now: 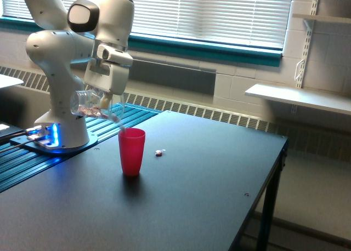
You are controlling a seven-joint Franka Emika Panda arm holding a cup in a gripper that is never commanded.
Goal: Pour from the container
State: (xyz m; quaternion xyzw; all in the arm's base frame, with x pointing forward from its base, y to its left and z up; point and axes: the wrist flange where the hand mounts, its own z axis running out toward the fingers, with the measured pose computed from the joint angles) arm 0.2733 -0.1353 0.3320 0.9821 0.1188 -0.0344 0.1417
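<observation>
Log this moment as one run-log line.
phase: pouring | claw: shut on clear cup | cup: tipped, mouth toward red cup | red cup: upright on table | stray bit: beside red cup

Container [94, 105] tilted above-left of cup [131, 151], seemingly apart.

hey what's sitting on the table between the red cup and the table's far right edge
In the exterior view, one small pale bit lies on the table just right of the red cup. Beyond it, the dark tabletop is bare to that edge.
</observation>
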